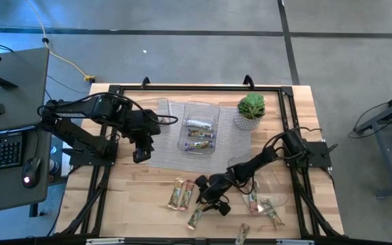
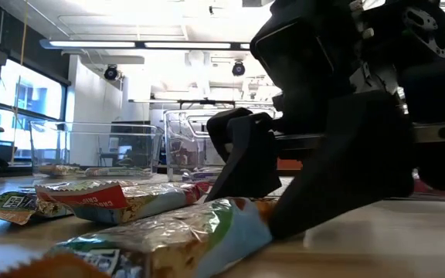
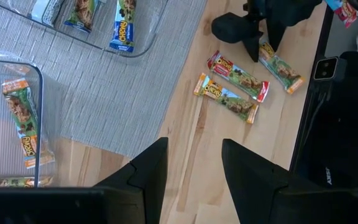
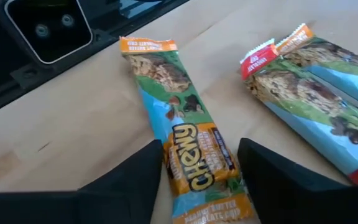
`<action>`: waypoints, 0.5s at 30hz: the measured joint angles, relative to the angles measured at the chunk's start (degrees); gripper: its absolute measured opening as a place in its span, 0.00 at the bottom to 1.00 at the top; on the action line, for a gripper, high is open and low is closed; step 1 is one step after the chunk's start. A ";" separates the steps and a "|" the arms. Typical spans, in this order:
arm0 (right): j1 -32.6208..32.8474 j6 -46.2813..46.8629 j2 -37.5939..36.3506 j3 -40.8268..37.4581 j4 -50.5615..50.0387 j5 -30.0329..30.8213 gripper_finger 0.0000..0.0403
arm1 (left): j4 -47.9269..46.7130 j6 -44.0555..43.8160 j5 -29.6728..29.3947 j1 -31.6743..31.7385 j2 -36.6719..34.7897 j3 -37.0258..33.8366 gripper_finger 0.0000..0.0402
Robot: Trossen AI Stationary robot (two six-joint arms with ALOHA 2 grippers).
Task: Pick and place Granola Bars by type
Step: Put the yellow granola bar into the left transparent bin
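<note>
Tabletop: bar between right pincer's fingers.

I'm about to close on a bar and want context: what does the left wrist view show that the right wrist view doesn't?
Only the left wrist view: the clear trays holding sorted bars, the gray mat, and the left gripper, open above the table edge of the mat.

Only the right wrist view: a close-up of the right gripper, open, straddling the orange-ended Chewy bar, label readable.

Both: the wooden table and the red-ended bar nearby.
</note>
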 joint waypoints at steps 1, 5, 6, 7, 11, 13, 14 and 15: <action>0.00 0.00 0.00 0.00 0.00 0.21 0.48 | 0.00 0.00 0.00 0.02 0.00 0.00 0.37; -0.04 0.00 -0.09 0.00 0.04 0.31 0.39 | -0.01 0.00 0.00 0.00 0.00 0.00 0.37; -0.04 0.00 -0.15 0.00 0.04 0.21 0.37 | 0.00 0.00 0.00 0.02 0.00 0.00 0.37; -0.04 0.00 -0.15 0.00 0.04 0.14 0.35 | -0.01 0.00 0.00 0.02 0.00 0.00 0.37; -0.04 0.00 -0.20 0.00 0.07 -0.06 0.29 | -0.02 0.00 0.00 0.01 0.00 0.00 0.37; -0.04 0.00 -0.66 0.00 -0.44 -0.06 0.29 | -0.03 -0.01 0.00 0.01 0.00 0.00 0.37; -0.04 0.01 -1.23 -0.02 -1.18 -0.07 0.29 | -0.07 0.00 0.00 0.02 0.00 0.00 0.37; -0.04 0.00 -2.16 -0.04 -1.91 -0.02 0.29 | -0.13 -0.02 0.00 0.02 0.00 0.00 0.37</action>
